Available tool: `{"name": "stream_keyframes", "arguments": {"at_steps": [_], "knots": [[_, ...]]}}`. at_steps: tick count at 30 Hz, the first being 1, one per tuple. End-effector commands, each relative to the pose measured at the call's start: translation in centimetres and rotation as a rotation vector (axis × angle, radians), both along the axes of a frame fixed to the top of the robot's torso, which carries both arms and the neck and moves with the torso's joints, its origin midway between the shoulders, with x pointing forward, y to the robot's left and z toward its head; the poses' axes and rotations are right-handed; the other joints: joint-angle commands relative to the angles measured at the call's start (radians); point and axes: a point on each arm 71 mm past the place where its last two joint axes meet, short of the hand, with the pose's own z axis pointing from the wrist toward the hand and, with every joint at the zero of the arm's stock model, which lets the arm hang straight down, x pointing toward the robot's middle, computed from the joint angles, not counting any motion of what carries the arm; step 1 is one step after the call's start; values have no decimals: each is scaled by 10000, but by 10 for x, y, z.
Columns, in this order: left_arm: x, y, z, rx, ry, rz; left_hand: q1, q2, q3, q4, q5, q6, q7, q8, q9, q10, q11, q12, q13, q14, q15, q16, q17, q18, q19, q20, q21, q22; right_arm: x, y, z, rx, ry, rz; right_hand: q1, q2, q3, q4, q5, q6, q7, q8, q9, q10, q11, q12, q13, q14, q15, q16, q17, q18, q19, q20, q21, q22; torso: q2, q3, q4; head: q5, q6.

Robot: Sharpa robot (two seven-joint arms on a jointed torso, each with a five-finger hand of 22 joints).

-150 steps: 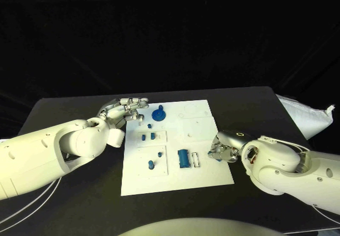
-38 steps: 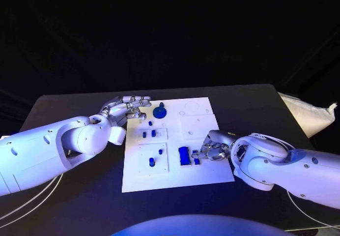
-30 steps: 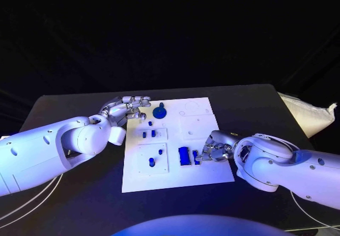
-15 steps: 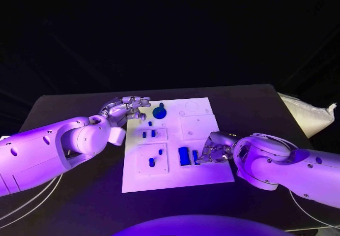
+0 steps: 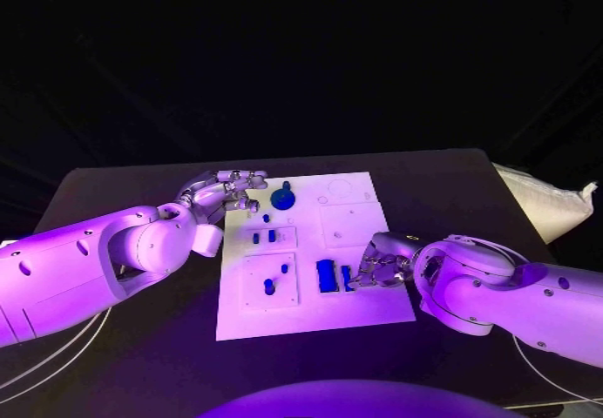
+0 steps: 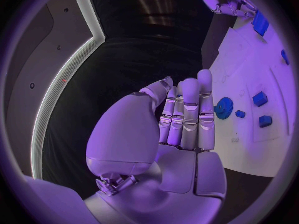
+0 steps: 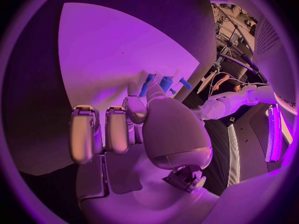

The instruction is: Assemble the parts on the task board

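Note:
The white task board [image 5: 358, 222] lies mid-table. On it sit a blue gear [image 5: 283, 199], two small blue parts [image 5: 263, 237], two more [image 5: 267, 286] lower down, and a blue block [image 5: 327, 276]. A narrow blue part [image 5: 347, 279] stands beside the block. My right hand [image 5: 381, 266] is at the board's right edge; its thumb and a finger pinch that narrow part [image 7: 149, 84], the other fingers [image 7: 81, 129] curled. My left hand [image 5: 226, 196] hovers at the board's upper left edge beside the gear [image 6: 223, 107]. Its fingers [image 6: 187, 114] are straight and hold nothing.
A white bag [image 5: 546, 205] lies off the table's right edge. Thin cables [image 5: 37, 366] run under my left arm at the lower left. The black table [image 5: 125, 348] has bare room in front of the board and behind it.
Five seconds ago the slot beside the block was bare; now the narrow blue part stands in it. My right hand moved in over the board edge, then drew back slightly. The left hand stayed put.

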Motion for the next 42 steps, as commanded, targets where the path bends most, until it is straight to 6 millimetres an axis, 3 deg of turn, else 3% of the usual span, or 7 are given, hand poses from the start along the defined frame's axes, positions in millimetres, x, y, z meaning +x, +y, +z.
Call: {"name": "stream_keyframes", "arguments": {"at_steps": [1,16,22,32,40,41,42], "knots": [[0,-2,1,-92,-86,-160,18,24,-54,-14,-2,-67,-21,41,-14,-77,-9,52,-10,-59,6,-6,-9,18,52,-13,-36,-10,0,-1,5,796,87,33,-85,-24,-121,10,55,-63,36,-33,9,-38,11,-89,-22,571,-19,-62,-25,-125,-79,35,-44,275,-20,-12,19,-34,33],[5,2,-6,-253,-168,569,-523,-151,-809,386,-388,-261,-7,72,-20,-272,54,266,4,-780,140,-517,-367,12,-440,134,-632,-372,63,-33,38,6571,-56,-1534,1022,505,-94,-568,199,-1079,446,-610,-197,-1459,335,-3587,-2250,80,234,-1819,-2119,302,-1266,236,-1293,-1643,-416,-140,93,-174,414],[15,8,-11,-167,-353,1155,-231,65,-1124,451,-365,-444,33,93,-37,-535,203,294,-88,-2070,384,-2437,-1391,-24,-1632,381,-1955,-1304,101,-48,39,8958,-372,-2529,1558,696,-32,-910,68,-1652,779,-934,-377,-2677,706,-6187,-4467,-1424,537,-6632,-6675,1149,-4011,518,-5212,-6391,-751,-190,120,-121,689],[36,12,-17,-91,-780,2053,178,177,-1048,439,-262,-757,-9,-176,-76,-816,500,-471,-304,-2432,1029,-6619,-3113,15,-3310,1124,-4173,-3448,145,-49,30,11490,-243,-3249,2057,822,498,-1424,-165,-2433,1354,-1068,-1396,-3829,1690,-9210,-9190,-3962,1803,-12054,-10181,1117,-5388,1830,-10174,-9715,-1119,-219,88,-41,1368],[45,6,-20,1,-946,2376,230,279,-1144,365,-226,-707,-176,-509,-83,-800,691,-1098,-309,-2326,1273,-8142,-3757,43,-3603,1402,-4341,-4738,158,-44,24,11991,-254,-3196,1589,993,858,-2146,-149,-2184,1381,-1059,-2017,-3452,1661,-9322,-10976,-3357,1860,-12900,-11561,1138,-4464,1841,-11456,-10820,-1206,-184,83,66,1604],[43,5,-22,95,-626,2026,-4006,1106,-1988,97,-1232,-3705,-660,-1216,-733,-3962,133,-1398,-928,-5286,845,-8725,-4039,-539,-6068,604,-4975,-6388,157,-48,22,11013,-414,-3580,-2615,132,939,-2141,-571,-5117,798,-1698,-2344,-6725,1221,-10214,-11243,-6836,1536,-13807,-11914,552,-7509,1213,-12304,-11444,-1159,-215,93,21,1522],[42,5,-22,105,-632,2036,-4081,1106,-2020,97,-1232,-3756,-687,-1216,-733,-4028,154,-1437,-928,-5319,822,-8804,-4075,-538,-6151,586,-4975,-6513,157,-47,22,11023,-424,-3588,-2826,132,939,-2141,-571,-5168,782,-1698,-2387,-6777,1187,-10214,-11345,-6857,1514,-13807,-11991,551,-7500,1178,-12377,-11517,-1163,-211,95,29,1533]]}}
